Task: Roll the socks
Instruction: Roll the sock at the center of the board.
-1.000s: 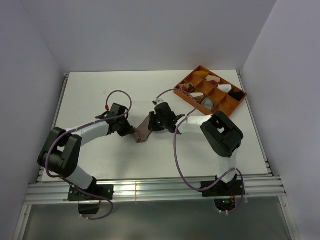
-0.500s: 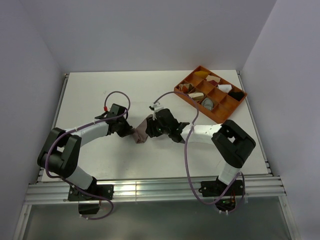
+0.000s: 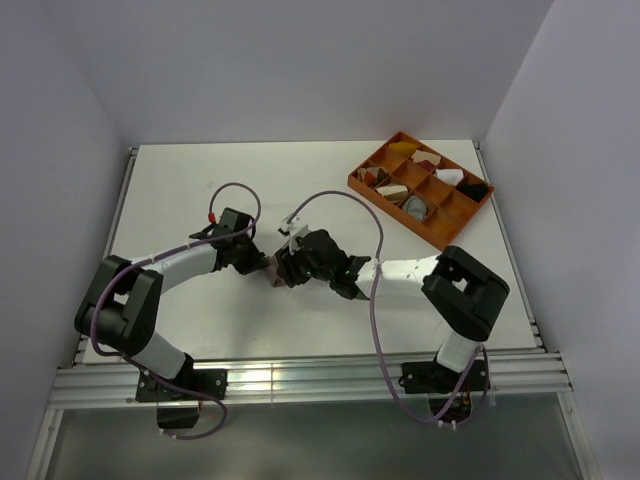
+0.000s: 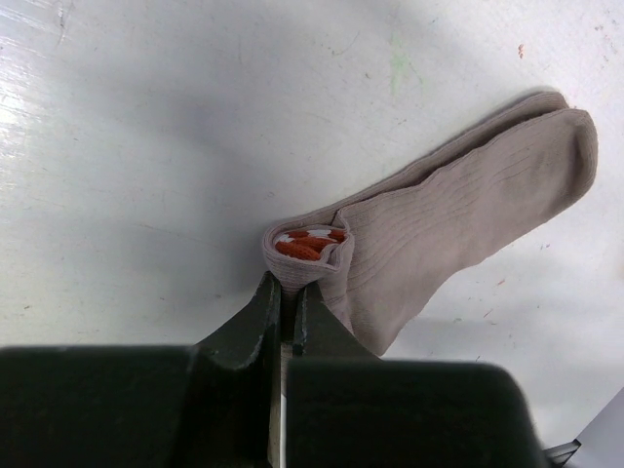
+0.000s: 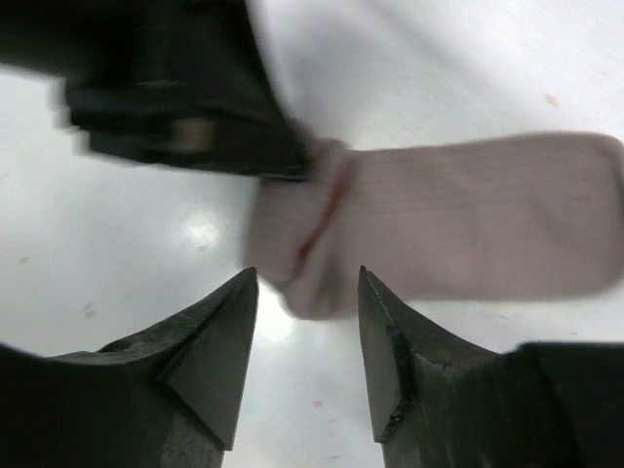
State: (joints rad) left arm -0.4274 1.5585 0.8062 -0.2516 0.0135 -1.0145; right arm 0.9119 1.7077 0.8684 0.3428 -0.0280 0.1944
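One of the socks, a pinkish-tan one point(image 4: 468, 210), lies flat on the white table with its toe pointing away from my left gripper. Its near end is folded into a small loop with red and white inside, and my left gripper point(image 4: 288, 285) is shut on that loop. My right gripper point(image 5: 307, 281) hovers over the same end with its jaws open, the sock point(image 5: 468, 219) just beyond its tips and nothing between them. From above, the right gripper point(image 3: 284, 268) covers most of the sock point(image 3: 271, 270), facing the left gripper point(image 3: 259, 262).
An orange divided tray point(image 3: 464, 218) with small cloth bundles stands at the back right of the table point(image 3: 180, 190). Purple cables loop above both wrists. Grey walls close in the left, right and back sides.
My right arm has swung left and nearer over the sock, now hiding most of it from above, and its jaws have opened wider. The left gripper has kept its hold and place.
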